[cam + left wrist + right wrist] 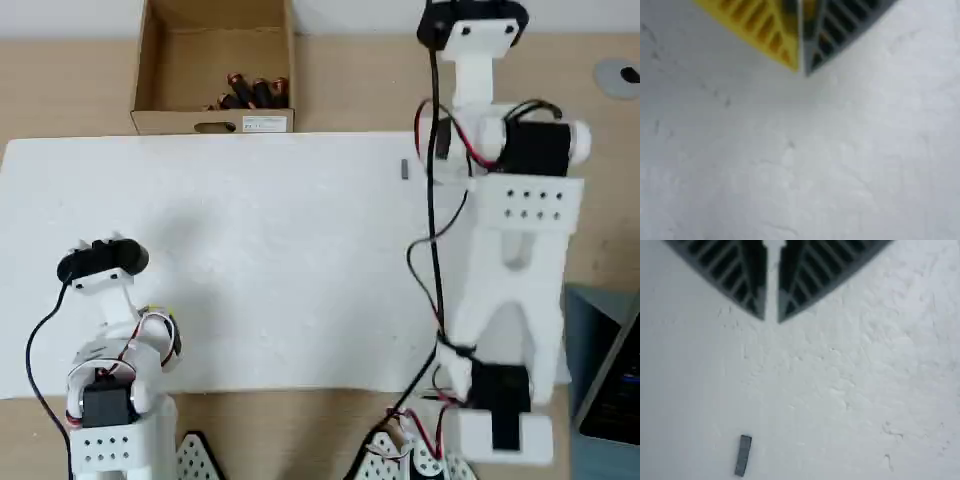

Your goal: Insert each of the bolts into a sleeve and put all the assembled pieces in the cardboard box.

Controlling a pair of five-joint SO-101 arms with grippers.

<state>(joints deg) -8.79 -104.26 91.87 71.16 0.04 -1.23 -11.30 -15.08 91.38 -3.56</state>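
At upper left of the high view, inside the cardboard box (147,70): a cluster of assembled pieces (250,92), packed into the lower right corner of its floor. At lower left of that view, left arm folded over the white mat (250,260). Left gripper (802,67) clenched tip to tip on nothing, just above bare mat. On the right side, right arm stretched up the frame. Right gripper (771,315) closed as well, bar a thin sliver of mat between the tips, and empty-handed.

Looks close to finished, judging by the box. Before calling it done, settle what the small grey piece (743,455) is: flat on the mat, lower left of the right wrist view, well apart from the tips. If a leftover bolt or sleeve, spread the right jaws wide, square them across its short side, come straight down and pinch at mid-length, so as not to flick it away.

Too small to tell bolt from sleeve from a mere mark. No counting the pieces in the box either: overlapping, and partly masked by the front wall.
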